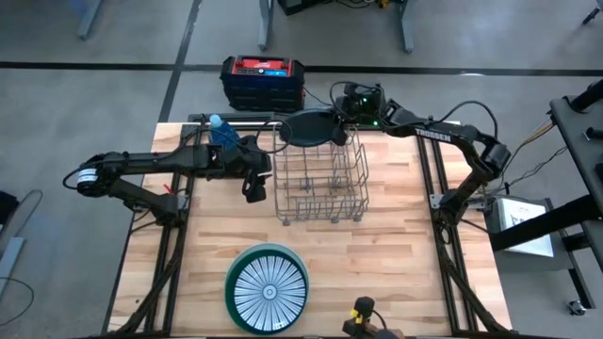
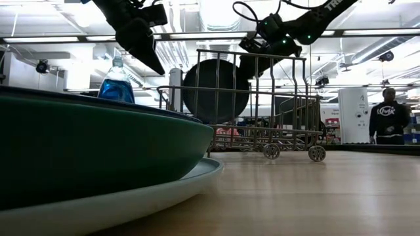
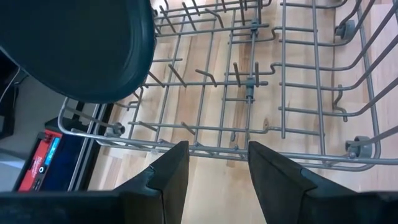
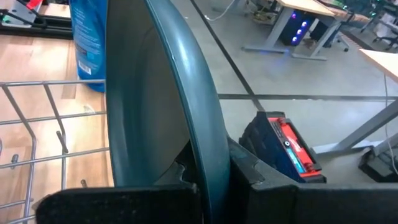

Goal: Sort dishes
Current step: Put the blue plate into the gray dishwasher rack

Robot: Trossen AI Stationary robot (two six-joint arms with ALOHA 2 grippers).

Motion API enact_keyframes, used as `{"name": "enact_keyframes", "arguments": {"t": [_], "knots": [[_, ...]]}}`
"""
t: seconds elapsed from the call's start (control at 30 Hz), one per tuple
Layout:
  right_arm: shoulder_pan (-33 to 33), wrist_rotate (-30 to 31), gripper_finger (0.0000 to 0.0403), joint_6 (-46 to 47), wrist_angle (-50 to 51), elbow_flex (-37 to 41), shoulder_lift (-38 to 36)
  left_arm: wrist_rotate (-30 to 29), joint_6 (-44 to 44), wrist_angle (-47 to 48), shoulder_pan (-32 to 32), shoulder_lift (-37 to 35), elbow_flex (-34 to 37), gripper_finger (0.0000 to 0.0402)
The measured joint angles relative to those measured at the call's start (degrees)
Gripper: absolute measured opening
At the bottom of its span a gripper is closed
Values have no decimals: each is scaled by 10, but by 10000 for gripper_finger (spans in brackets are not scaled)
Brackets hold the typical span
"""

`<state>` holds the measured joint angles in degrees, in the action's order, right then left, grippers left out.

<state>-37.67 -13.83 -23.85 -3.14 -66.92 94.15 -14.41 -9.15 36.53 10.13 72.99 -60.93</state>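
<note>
Scene: A two-armed robot sorts dishes on a wooden table (image 1: 396, 273), seen from overhead.
Right gripper (image 1: 341, 105): clamped on the rim of the dark teal plate (image 1: 309, 128), over the wire rack's (image 1: 320, 184) 12 o'clock edge.
Left gripper (image 1: 254, 191): fingers spread, nothing between them, hovering just beside the rack at its 9 o'clock side.
Plate orientation: held on edge, nearly upright; the low view shows its round face toward the camera, and from above it shows as a wide oval.
Progress: early, by the look of it. No dish sits between the tines yet; the teal plate appears not yet seated.
Left to do: a stack (image 1: 268, 287) waits at 6 o'clock near the table's front, a green plate with a white-striped centre on top of a pale one.
Nearby: a blue bottle (image 1: 222, 132) stands at the rack's 10 o'clock.
</note>
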Motion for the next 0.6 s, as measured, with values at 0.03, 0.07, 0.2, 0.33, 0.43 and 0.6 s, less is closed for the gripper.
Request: {"name": "enact_keyframes", "arguments": {"t": [0.03, 0.07, 0.2, 0.33, 0.43, 0.6], "knots": [[0, 0, 16, 0, 0, 0, 0, 0, 1, 0, 0, 0, 0, 155], [0, 0, 16, 0, 0, 0, 0, 0, 2, 0, 0, 0, 0, 155], [0, 0, 16, 0, 0, 0, 0, 0, 7, 0, 0, 0, 0, 155], [0, 0, 16, 4, 0, 0, 1, 0, 13, 0, 0, 0, 0, 155], [0, 0, 16, 13, 7, 1, 1, 0, 18, 0, 1, 0, 0, 155], [1, -2, 16, 20, 27, 2, 4, 0, 22, -1, 1, 0, 0, 155]]}}
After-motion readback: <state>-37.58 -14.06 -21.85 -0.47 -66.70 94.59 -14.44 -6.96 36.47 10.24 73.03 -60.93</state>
